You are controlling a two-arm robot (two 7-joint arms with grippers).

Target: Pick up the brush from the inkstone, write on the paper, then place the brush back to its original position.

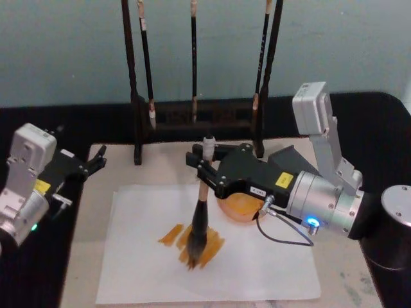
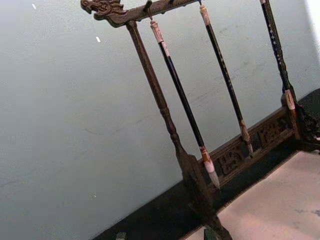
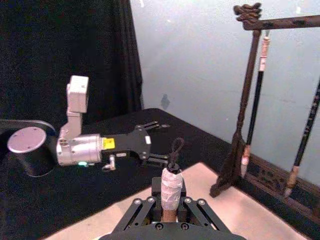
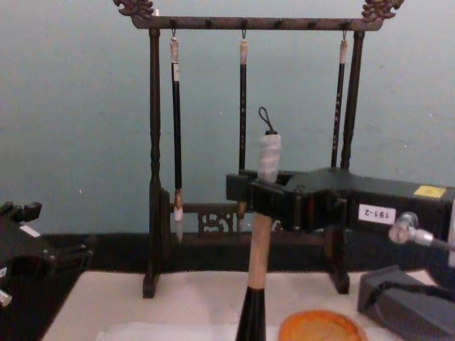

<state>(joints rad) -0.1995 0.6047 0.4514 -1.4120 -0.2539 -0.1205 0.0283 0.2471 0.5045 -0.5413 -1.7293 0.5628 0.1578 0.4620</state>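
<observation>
Brush (image 1: pixel 201 215): tan wood handle, matt; tuft hairy, rough. Paper (image 1: pixel 270 269): thin, matt white. Rack (image 4: pixel 153 142): dark carved wood, slight sheen. Right gripper (image 1: pixel 204 172): matt blk plastic; wrist behind it brushed metal.

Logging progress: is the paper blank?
No, amber strokes mark the paper around the tip of the brush, held by the right gripper; left gripper parked aside.

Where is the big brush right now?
In the head view, the brush stands upright in the right hand near the middle, bristles on the paper just left of the orange dish. The left hand sits at far left.
</observation>
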